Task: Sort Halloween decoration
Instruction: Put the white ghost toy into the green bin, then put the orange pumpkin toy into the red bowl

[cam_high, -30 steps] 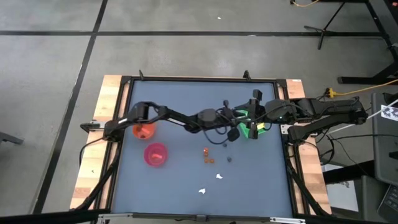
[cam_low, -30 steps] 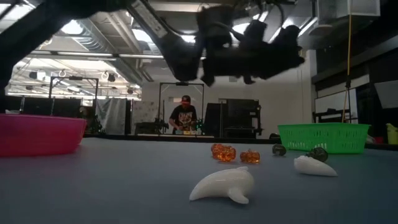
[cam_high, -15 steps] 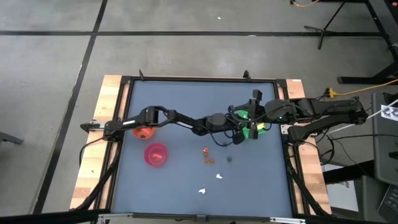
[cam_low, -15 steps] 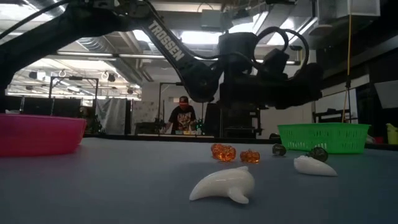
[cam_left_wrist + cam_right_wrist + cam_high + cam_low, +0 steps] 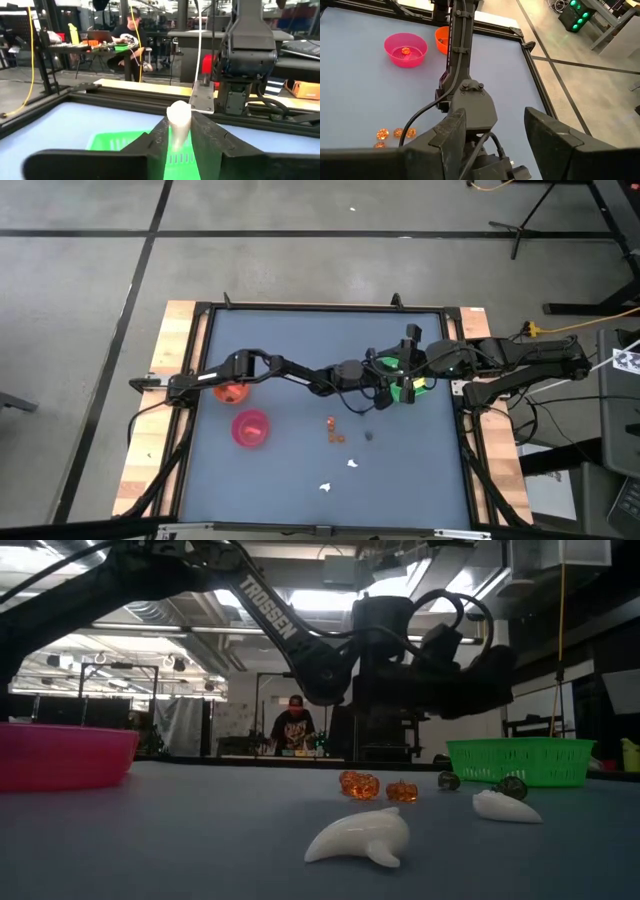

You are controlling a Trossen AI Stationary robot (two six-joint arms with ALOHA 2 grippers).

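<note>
My left gripper (image 5: 178, 134) reaches across the table and is shut on a white decoration piece (image 5: 178, 120) at the green tray (image 5: 403, 381), which shows below the fingers in the left wrist view (image 5: 116, 141). My right gripper (image 5: 495, 142) is open and empty, above the left arm's wrist by the tray. Orange pieces (image 5: 333, 430), two dark pieces (image 5: 368, 436) and two white pieces (image 5: 352, 464) (image 5: 325, 487) lie on the mat. In the low view the white pieces (image 5: 360, 837) (image 5: 507, 806) lie nearest. My left gripper pinches the white piece between its two fingers, on the piece's lower part (image 5: 177, 141). The piece's rounded end sticks out past the fingertips. The fingers come from the table's left, about level. The piece is lifted clear, over the green tray.
A pink bowl (image 5: 250, 428) with an orange piece inside (image 5: 405, 50) and an orange bowl (image 5: 232, 390) stand at the left. Both arms crowd the tray area. A person sits at a desk beyond the table (image 5: 294, 726).
My left gripper has gone toward the table's right edge, to the green tray, and come down lower with the white piece still in its fingers. In the last half second it has hardly moved.
</note>
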